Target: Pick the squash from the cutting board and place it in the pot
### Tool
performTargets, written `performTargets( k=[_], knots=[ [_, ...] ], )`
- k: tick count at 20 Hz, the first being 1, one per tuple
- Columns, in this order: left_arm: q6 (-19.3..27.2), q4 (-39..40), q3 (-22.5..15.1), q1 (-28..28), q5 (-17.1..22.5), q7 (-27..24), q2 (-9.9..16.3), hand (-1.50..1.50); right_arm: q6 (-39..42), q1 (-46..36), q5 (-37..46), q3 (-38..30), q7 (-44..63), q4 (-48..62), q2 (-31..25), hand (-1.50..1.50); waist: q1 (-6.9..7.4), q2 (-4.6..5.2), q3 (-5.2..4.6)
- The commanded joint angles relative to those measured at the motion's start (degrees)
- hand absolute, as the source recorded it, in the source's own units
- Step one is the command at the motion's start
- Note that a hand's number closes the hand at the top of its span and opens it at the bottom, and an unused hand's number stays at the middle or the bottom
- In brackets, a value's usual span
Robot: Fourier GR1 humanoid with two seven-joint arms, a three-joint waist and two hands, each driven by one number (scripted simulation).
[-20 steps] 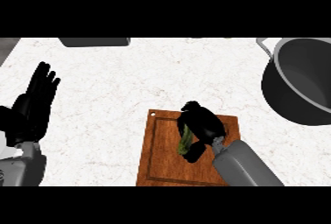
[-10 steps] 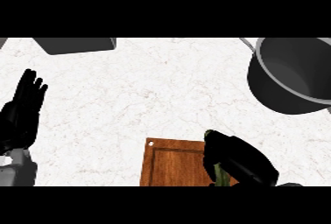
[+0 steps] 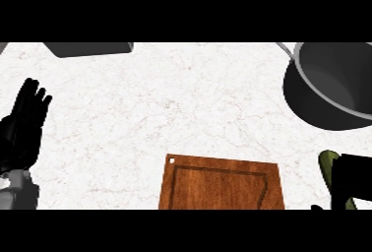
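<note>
The green squash (image 3: 328, 167) shows at the lower right, off the board, with my right hand (image 3: 355, 179) curled round it; only its left side and tip are visible. The wooden cutting board (image 3: 220, 183) lies at the bottom centre with nothing on it. The grey pot (image 3: 334, 83) stands at the upper right, its inside bare, farther away than the held squash. My left hand (image 3: 25, 123) rests open at the left edge, fingers pointing up.
A dark grey object (image 3: 88, 48) lies at the counter's far edge, upper left. White marble counter (image 3: 167, 108) spreads between the board, the pot and the left hand.
My right hand has carried the squash off the board and rightward to the lower right corner. The view has shifted, so the pot and board sit differently. The left hand stays put.
</note>
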Motion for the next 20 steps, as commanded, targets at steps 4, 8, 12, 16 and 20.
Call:
performTargets(
  k=[4,8,12,16,20],
  knots=[
    [-0.95,-2.89,-2.25,-0.84,-0.19,1.39,-0.62,0.0,5.63,5.5,-20.93,-27.62,-0.32,0.47,-5.28,1.5,3.63,0.67,-0.02],
    [-1.98,-1.85,-2.63,-1.84,-0.23,0.44,-0.97,0.0,11.35,1.12,-29.49,-33.16,3.27,7.26,-7.91,1.5,5.12,0.95,-0.07],
    [-1.31,1.6,-2.94,-8.09,-1.14,3.7,-0.84,0.0,11.15,-8.11,-24.58,-28.74,3.44,17.74,-9.08,1.5,5.98,1.2,-0.05],
    [-2.62,4.89,-2.47,-8.04,-0.83,-0.22,-1.6,0.0,9.37,-15.21,-17.07,-24.38,-1.1,28.8,-8.45,1.5,6.31,1.32,-0.04],
    [-1.11,2.21,-4.26,-4.72,-2.56,0.15,-3.51,0.0,7.8,-17.39,-12.41,-25.9,-10.07,37.5,-7.92,1.5,6.4,1.26,0.0]
  ],
)
